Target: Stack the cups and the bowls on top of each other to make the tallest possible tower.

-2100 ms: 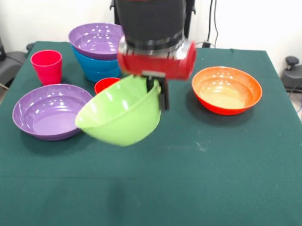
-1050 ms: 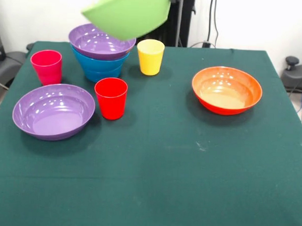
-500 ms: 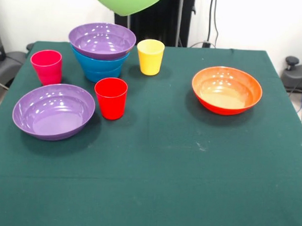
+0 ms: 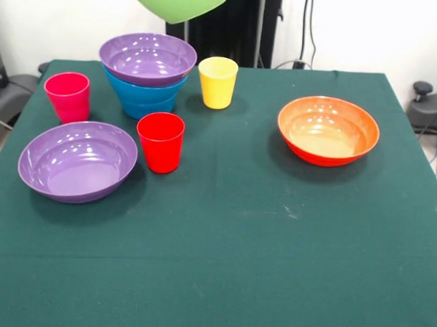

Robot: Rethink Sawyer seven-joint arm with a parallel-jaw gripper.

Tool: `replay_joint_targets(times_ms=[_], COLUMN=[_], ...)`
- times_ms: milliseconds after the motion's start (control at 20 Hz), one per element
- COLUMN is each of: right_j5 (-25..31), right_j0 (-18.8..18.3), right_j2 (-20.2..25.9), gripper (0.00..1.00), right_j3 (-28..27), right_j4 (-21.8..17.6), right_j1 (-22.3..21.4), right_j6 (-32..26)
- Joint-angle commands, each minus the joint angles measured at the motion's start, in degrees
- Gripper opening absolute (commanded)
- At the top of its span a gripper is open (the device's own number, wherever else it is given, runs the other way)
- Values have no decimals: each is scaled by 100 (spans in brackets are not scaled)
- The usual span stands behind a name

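Green bowl point(image 4: 178, 3) aloft at top edge, rounded underside down.

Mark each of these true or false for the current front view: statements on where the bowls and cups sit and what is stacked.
1. A purple bowl sits nested on top of the blue bowls. True.
2. The green bowl rests on the table. False: it hangs in the air at the picture's top edge, above the stack.
3. The orange bowl holds the yellow cup. False: the orange bowl is empty, and the yellow cup stands upright on the cloth beside the blue bowls.
4. The red cup stands upright next to the second purple bowl. True.
5. The pink cup lies on its side. False: it stands upright near the table's corner.
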Motion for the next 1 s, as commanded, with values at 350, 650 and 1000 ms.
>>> replay_joint_targets(times_ms=[350,650,1000], right_j5=[-1395,-2073,-2448], right_j0=[-453,-704,-815], right_j2=[81,75,34], gripper=[0,0,0], right_j3=[1180,1543,1640], right_j4=[-230,-444,-676], right_j1=[515,814,1109], right_j6=[-38,27,77])
